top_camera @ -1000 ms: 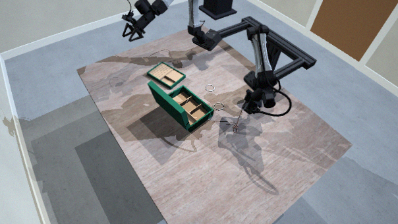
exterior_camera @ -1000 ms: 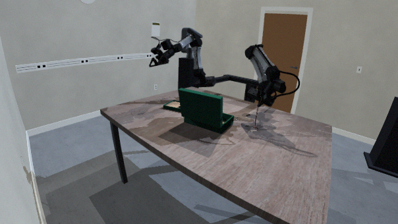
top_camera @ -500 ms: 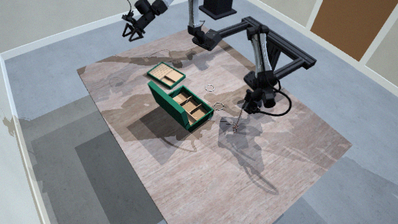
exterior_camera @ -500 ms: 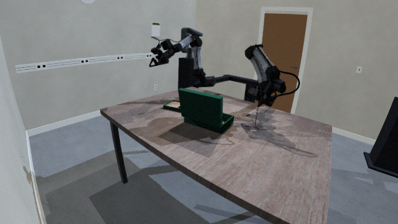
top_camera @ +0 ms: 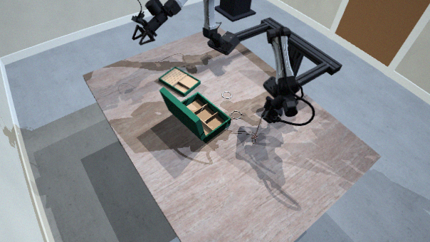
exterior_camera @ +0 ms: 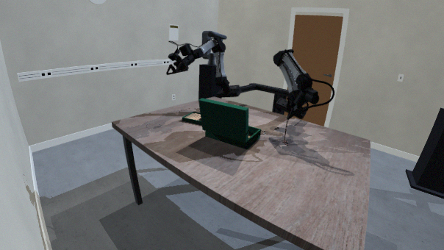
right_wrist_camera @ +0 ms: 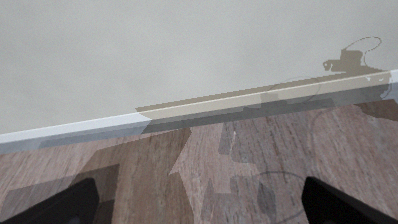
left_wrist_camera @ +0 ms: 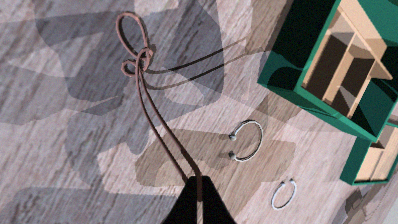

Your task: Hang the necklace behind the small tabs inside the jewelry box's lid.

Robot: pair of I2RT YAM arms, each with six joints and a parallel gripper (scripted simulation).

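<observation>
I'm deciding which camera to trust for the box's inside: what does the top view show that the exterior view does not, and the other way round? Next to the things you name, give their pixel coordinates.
Only the top view shows the tan dividers (top_camera: 201, 109) inside the green jewelry box (top_camera: 182, 113) (exterior_camera: 225, 119). Only the exterior view shows a black table leg (exterior_camera: 132, 170) and the white wall clipboard-like sheet (exterior_camera: 173, 33). Both show the box's raised lid and the thin brown necklace (top_camera: 258, 128) (exterior_camera: 286, 129) hanging from the left gripper (top_camera: 265, 118) (exterior_camera: 288, 117).
</observation>
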